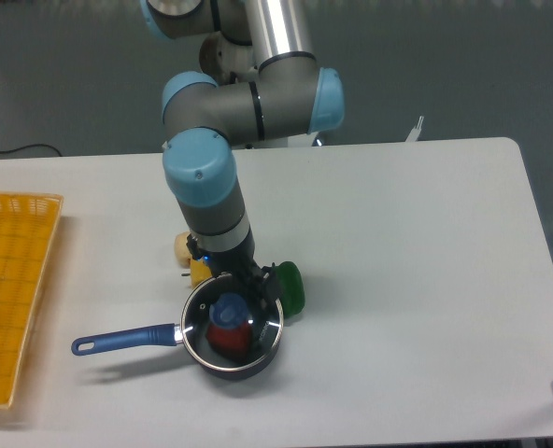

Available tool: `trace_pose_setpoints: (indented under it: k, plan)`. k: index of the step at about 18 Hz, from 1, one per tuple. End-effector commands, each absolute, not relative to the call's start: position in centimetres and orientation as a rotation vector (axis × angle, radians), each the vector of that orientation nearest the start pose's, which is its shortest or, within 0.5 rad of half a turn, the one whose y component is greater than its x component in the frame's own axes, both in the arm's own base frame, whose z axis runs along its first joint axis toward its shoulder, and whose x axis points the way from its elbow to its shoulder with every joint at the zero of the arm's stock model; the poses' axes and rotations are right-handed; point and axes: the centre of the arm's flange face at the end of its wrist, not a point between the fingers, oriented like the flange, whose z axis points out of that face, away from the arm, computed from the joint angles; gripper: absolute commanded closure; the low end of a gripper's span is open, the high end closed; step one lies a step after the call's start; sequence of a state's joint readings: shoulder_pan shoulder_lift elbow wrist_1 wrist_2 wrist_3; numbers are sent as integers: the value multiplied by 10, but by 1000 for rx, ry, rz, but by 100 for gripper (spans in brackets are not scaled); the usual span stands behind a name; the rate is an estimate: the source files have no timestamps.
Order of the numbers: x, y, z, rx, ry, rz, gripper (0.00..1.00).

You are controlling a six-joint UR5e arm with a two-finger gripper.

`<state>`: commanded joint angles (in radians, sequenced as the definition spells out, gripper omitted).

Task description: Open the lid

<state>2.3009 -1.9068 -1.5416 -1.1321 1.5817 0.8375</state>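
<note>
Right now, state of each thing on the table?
lid: on the saucepan, closed.
saucepan: upright, covered, blue handle pointing left, something red inside under the glass.
pincer: right at the lid's blue knob; open or shut cannot be told.
green object: on the table beside the saucepan's rim.
yellow object: on the table, partly hidden behind the arm.
yellow basket: flat at the left edge.

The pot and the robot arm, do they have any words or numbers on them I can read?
None can be read. The dark saucepan with a blue handle, its round clear glass lid, the grey and light-blue robot arm and the yellow mesh tray show no letters, numbers or signs at this sharpness.
</note>
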Motion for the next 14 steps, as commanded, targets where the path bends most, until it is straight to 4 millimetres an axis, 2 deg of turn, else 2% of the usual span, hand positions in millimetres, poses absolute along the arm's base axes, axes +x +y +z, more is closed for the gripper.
trace_pose_setpoints:
  k: [2, 3, 6, 10, 11, 14]
  plan:
    - [-319, 547, 352, -3056, 173, 141, 0]
    - [-328, 541, 354, -3052, 169, 136, 0]
    - [-333, 534, 362, -3030, 142, 124, 0]
    - [-336, 527, 356, -3041, 114, 113, 0]
    - [-332, 522, 351, -3048, 114, 106, 0]
    - [-336, 509, 353, -3045, 89, 98, 0]
